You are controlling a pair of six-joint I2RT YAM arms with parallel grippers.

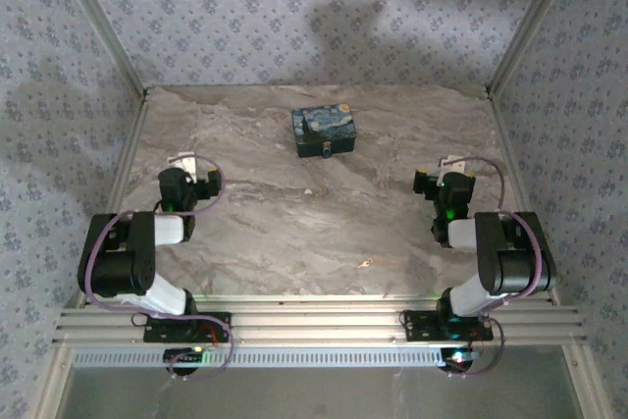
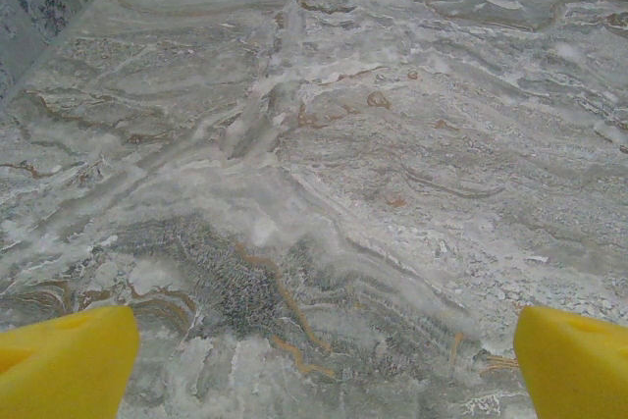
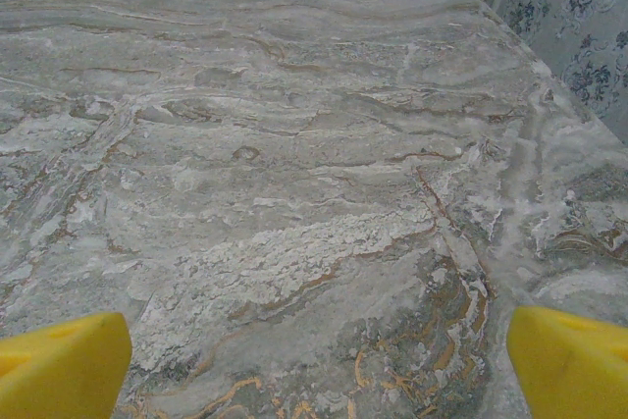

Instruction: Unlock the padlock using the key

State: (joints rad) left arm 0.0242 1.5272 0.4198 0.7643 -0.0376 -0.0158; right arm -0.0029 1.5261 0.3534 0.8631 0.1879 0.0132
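Yellow fingertips [image 2: 64, 365] sit closest to us in the left wrist view, one in each bottom corner. Bare marbled worktop [image 2: 324, 144] shows across the wide gap between them. We read the left end effector [image 2: 319, 370] as spread wide and pinching nothing. We find the same in the right wrist view: the right end effector [image 3: 314, 365] has its yellow tips far apart at the bottom corners, with nothing between them and veined grey-brown stone beneath. A flowered wall panel [image 3: 579, 17] rises at the worktop's right edge there.

From above, we see both arms folded near their bases, which are bolted to an aluminium rail [image 1: 314, 326] at the near edge. The left end effector sits over the left part of the worktop and the right one over the right part, both well apart from the blue painted box [image 1: 325, 132]. That box lies toward the far middle of the worktop, slightly turned. On its near face we make out a tiny pale spot, the padlock [image 1: 327, 151]. It is too small for us to tell whether its shackle is shut. Near the front of the worktop, right of centre, lies a small brassy speck [image 1: 368, 262]; we cannot tell what it is.
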